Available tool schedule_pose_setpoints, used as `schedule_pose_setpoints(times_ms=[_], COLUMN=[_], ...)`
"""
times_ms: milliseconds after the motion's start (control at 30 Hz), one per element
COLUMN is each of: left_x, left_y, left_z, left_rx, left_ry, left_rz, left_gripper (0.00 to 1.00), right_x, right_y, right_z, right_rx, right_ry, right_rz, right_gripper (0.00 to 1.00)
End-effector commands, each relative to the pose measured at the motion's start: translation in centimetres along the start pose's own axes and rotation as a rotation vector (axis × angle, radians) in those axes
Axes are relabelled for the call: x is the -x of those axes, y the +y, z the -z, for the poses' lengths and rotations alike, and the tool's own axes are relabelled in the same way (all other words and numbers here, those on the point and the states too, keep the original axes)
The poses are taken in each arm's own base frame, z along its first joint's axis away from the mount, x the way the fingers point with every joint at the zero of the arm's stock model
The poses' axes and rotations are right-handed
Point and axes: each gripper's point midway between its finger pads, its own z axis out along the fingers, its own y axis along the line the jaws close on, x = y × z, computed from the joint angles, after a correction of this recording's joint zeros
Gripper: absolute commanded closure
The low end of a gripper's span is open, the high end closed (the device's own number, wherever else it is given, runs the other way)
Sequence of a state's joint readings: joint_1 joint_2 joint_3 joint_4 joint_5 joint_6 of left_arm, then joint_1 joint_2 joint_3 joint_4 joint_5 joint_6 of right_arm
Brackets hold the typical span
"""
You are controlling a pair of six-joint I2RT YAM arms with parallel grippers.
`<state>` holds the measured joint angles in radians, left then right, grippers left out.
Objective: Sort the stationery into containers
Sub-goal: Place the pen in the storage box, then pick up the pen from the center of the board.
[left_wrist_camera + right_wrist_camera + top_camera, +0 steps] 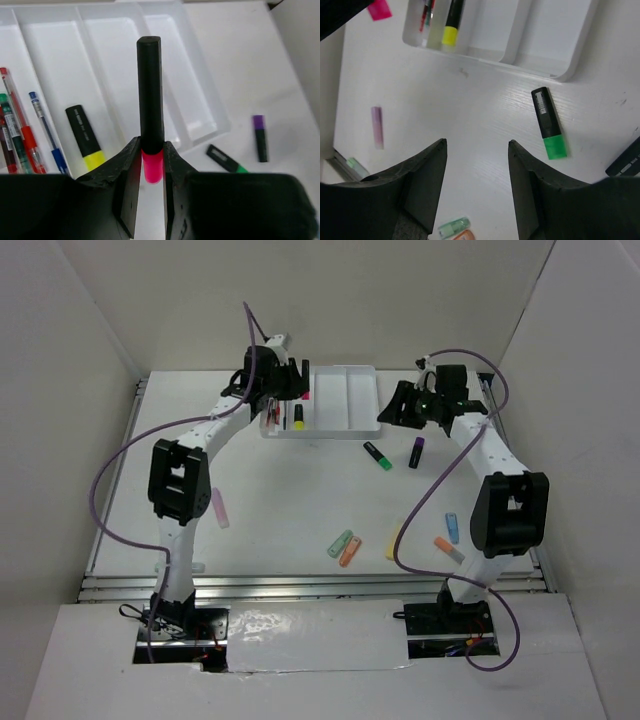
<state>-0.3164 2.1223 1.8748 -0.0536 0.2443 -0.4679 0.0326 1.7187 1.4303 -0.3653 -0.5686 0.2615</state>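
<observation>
White table (300, 500); left tool (151, 162) clamping pink-capped highlighter (149, 90), right tool (477, 147) apart.

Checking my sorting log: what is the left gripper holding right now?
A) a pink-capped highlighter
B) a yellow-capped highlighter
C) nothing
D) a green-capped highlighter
A: the left gripper pinches the pink-capped highlighter by its pink end, above the white tray.

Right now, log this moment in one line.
left end effector: gripping pink highlighter by tray | right end effector: open, empty
</observation>
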Motion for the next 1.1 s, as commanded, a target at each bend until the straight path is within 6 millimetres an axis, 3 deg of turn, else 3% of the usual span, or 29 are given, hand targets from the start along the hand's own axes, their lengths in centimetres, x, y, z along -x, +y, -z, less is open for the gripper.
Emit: schedule_pose_setpoints(times_ms=[0, 233, 433, 533, 700, 800, 833, 967, 1067], left_x=[-0.6, -2.0, -5.1, -6.4, -5.8, -5.2, -5.2, -4.4, -2.6], left_y=[2.5, 6.1, 8.4, 9.3, 8.4, 7.7, 7.5, 6.2, 4.8], left_z=[-2.8, -6.4, -7.8, -8.0, -8.0, -7.8, -7.7, -7.0, -5.3], left_rx=[0.081, 0.130, 0.125, 0.133, 0.084, 0.062, 0.055, 0.018, -0.019], left_ry=[-0.011, -0.021, 0.036, 0.061, 0.040, 0.035, 0.038, 0.037, 0.016], left_rz=[-0.077, -0.070, 0.013, 0.039, 0.041, 0.038, 0.038, 0.039, 0.046], left_gripper=[1.00, 1.00, 1.00, 0.92, 0.64, 0.54, 0.50, 0.43, 0.42], right_x=[-0.9, -3.3, -4.8, -5.5, -7.6, -8.4, -7.9, -9.2, -9.5], right_y=[-0.6, -1.5, -3.2, -3.9, -5.4, -6.1, -6.3, -7.4, -8.7], right_z=[1.5, 1.4, 0.3, -0.8, -3.5, -5.0, -5.3, -7.1, -7.3], right_rx=[-0.103, -0.151, -0.245, -0.298, -0.371, -0.412, -0.429, -0.461, -0.522], right_ry=[0.011, 0.077, 0.160, 0.208, 0.310, 0.363, 0.360, 0.425, 0.441], right_rz=[0.102, 0.147, 0.186, 0.226, 0.295, 0.336, 0.361, 0.393, 0.416], right_gripper=[0.41, 0.42, 0.44, 0.44, 0.43, 0.43, 0.43, 0.41, 0.40])
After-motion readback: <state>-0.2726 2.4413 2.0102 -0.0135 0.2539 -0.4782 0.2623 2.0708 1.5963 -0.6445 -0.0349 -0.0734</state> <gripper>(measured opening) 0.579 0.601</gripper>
